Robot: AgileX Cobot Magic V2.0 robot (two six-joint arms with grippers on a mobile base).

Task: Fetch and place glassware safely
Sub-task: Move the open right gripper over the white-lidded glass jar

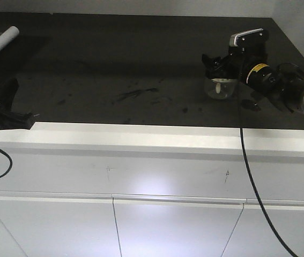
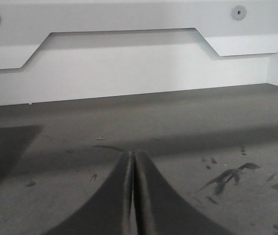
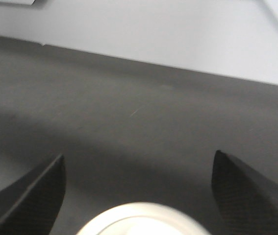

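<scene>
I see right gripper (image 3: 139,155) spread; jar (image 1: 220,88), cream lid (image 3: 139,220), sits just below, centred between fingers (image 3: 246,196). Left gripper (image 2: 133,161) pressed together, well apart.

A white tube (image 1: 4,42) lies far left on the scuffed dark countertop (image 1: 114,69) — white cabinet doors (image 1: 173,225) below.
</scene>
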